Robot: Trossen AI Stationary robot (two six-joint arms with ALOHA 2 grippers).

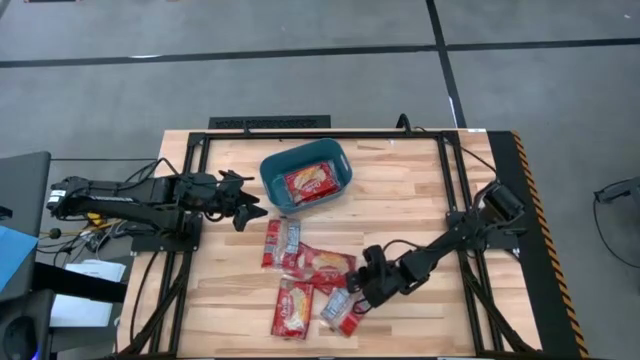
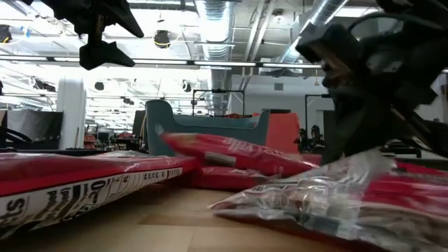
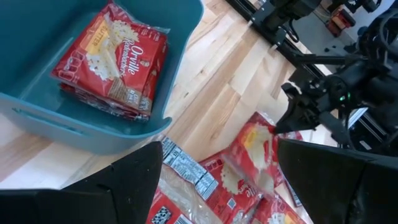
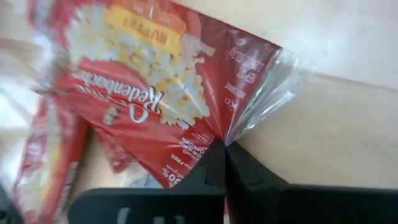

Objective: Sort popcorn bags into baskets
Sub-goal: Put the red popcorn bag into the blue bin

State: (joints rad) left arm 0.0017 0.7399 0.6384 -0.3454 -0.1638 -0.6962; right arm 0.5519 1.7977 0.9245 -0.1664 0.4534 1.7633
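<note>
Pinching only the clear crimped edge of a red foil popcorn bag, the clenched right gripper risks it slipping free; the left gripper hovers spread beside the teal plastic basket.

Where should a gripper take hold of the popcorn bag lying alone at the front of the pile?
Probably by a short crimped end of that popcorn bag, coming straight down: it lies flat on the table, so only the thin end seams offer an edge.

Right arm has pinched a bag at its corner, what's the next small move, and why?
Probably lift it straight up. The right gripper is shut on the popcorn bag by its corner, among other bags, and the teal basket lies farther across the table. The left gripper, open, waits beside the basket.
</note>
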